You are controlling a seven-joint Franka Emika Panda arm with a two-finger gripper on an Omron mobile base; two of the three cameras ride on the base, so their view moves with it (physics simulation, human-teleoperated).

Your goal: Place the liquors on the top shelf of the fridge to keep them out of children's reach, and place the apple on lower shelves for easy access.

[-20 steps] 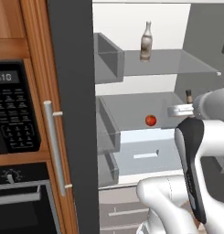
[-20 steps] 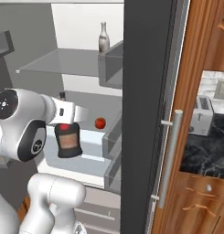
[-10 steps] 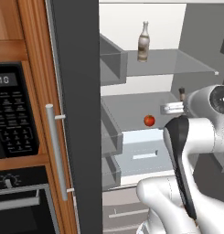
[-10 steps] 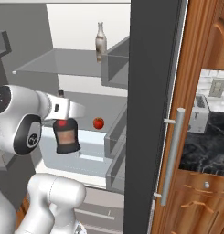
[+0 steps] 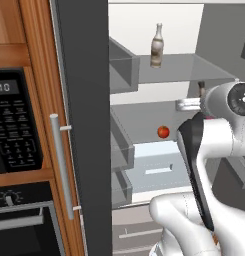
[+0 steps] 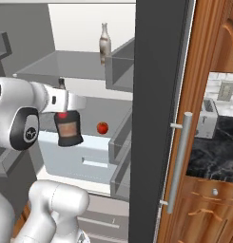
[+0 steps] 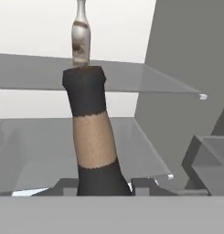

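My gripper [image 6: 64, 105] is shut on the dark round-bodied liquor bottle [image 6: 68, 129], which hangs in front of the open fridge [image 6: 160, 95] below the top shelf [image 6: 61, 64]. In the hand view that bottle [image 7: 91, 137] rises between my fingertips [image 7: 143, 185]. The pale liquor bottle [image 5: 157, 45] [image 6: 104, 43] [image 7: 80, 34] stands upright on the top shelf [image 5: 184, 67] [image 7: 141, 80]. The red-orange apple [image 5: 163, 132] [image 6: 102, 127] rests on a lower shelf [image 5: 144, 122], behind and to the side of the held bottle.
A light blue-white drawer [image 5: 154, 167] [image 6: 80, 159] sits under the apple's shelf. Grey door bins [image 5: 123, 70] [image 6: 121, 71] jut into the opening. A black wall oven [image 5: 16, 125] in wood cabinets stands left, and a long silver handle [image 6: 177, 161] is on the right door.
My gripper has lifted the dark bottle a little higher, toward the top shelf. The pale bottle and the apple have stayed put.
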